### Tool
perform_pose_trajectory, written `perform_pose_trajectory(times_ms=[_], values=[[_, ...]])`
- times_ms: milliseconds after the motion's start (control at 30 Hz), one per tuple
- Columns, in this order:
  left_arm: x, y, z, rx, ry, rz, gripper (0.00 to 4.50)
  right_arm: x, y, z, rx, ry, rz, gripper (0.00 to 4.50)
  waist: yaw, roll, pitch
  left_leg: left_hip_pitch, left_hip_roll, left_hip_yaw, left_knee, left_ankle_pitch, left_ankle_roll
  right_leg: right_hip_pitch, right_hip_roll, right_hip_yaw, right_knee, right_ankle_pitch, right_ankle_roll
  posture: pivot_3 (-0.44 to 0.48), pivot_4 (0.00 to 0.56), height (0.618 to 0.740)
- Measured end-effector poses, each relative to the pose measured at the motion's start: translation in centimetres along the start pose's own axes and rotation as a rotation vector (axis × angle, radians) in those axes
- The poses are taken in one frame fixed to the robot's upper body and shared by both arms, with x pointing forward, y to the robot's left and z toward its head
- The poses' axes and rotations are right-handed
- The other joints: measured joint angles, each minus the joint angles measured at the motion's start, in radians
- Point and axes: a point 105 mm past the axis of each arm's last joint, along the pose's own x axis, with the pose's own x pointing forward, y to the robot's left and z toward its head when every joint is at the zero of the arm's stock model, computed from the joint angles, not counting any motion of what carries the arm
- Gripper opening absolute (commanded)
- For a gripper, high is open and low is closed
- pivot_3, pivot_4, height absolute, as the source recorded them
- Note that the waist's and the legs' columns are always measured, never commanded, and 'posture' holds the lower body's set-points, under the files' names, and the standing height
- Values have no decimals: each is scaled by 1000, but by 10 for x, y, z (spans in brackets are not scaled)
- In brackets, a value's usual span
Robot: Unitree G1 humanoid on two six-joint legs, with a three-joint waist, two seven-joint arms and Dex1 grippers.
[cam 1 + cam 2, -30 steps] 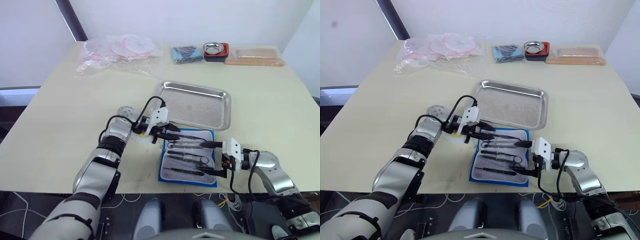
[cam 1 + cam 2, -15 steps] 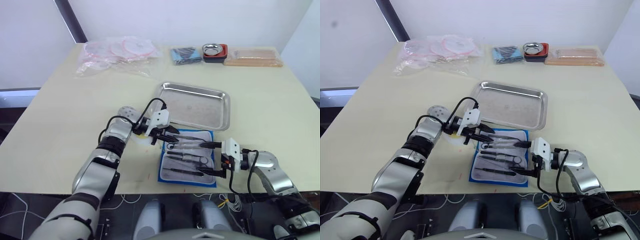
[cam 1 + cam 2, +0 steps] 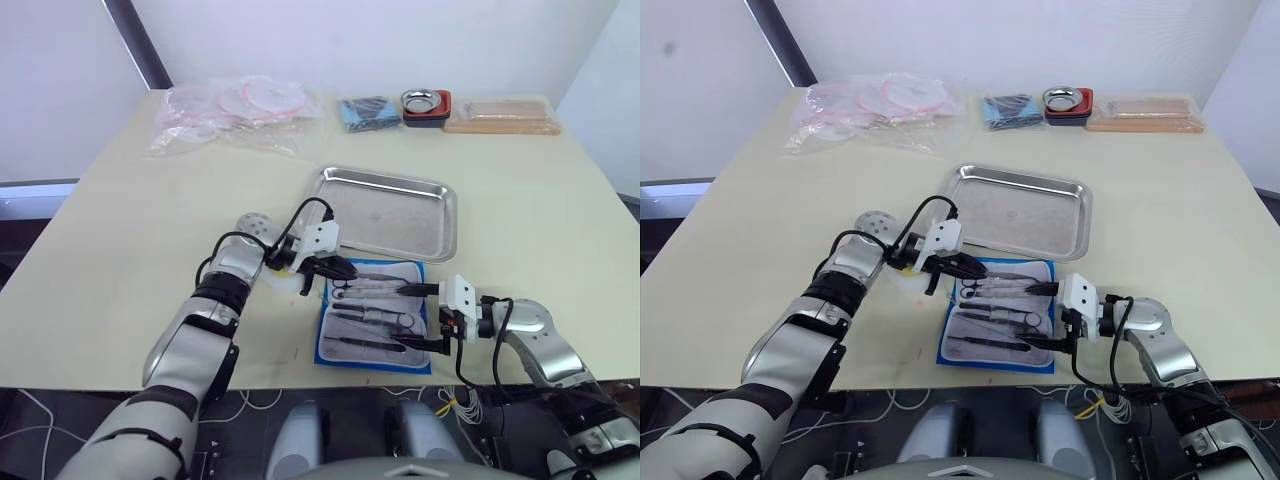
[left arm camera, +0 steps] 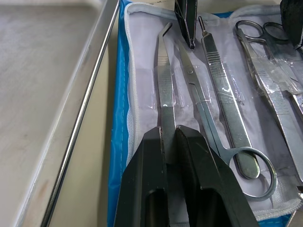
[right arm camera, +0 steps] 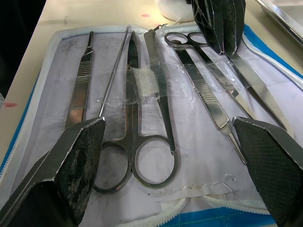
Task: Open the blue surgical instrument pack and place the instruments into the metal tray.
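Left wrist view showed the left gripper [image 4: 168, 142] with its jaws closed to a thin gap on the end of a bent-tipped forceps [image 4: 164, 82], the tool nearest the metal tray [image 4: 47, 71] inside the blue surgical instrument pack [image 3: 375, 312]. The pack lay unfolded on the counter [image 3: 130, 230], its pale lining up, just beside the near rim of the tray, and the instruments [image 5: 151, 99] lay in a row across the lining, each under a clear strap. The tray itself looked empty. The right gripper [image 5: 170, 156] stood at the other edge of the pack with its jaws spread wide and nothing between them. To my judgement the step in hand was to draw this first forceps out of the pack. To do it well, the left arm should pull the tool along its own length so that it slides from under the strap, and not lift it straight up, because the strap could drag the whole pack. The right gripper could press the pack's edge down to keep it in place. Then a short carry over the rim and a low release would avoid a bounce. The scissors [image 4: 222, 137] lay just beside the forceps, so the grip should not catch them
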Motion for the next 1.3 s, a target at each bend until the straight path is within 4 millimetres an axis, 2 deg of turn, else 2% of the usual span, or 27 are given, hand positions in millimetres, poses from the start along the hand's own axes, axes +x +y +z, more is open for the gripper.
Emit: perform_pose_trajectory(times_ms=[200,700,1300], values=[[-3,0,6,-46,35,-30,278,1,0,0,10,8,3,4500,-5,0,0,0,0,0,0,0,0,0,0,0,0,0,0,0,150,740],[-14,1,9,-2,149,-19,278,3,-1,2,23,33,9,4500,-8,-1,0,0,3,0,-1,0,0,0,0,0,-1,-2,-1,0,150,740],[-41,2,13,-31,244,8,278,3,-1,2,21,40,9,4500,-8,-1,0,0,4,0,-1,0,0,0,-1,1,-1,-3,-2,0,150,740]])
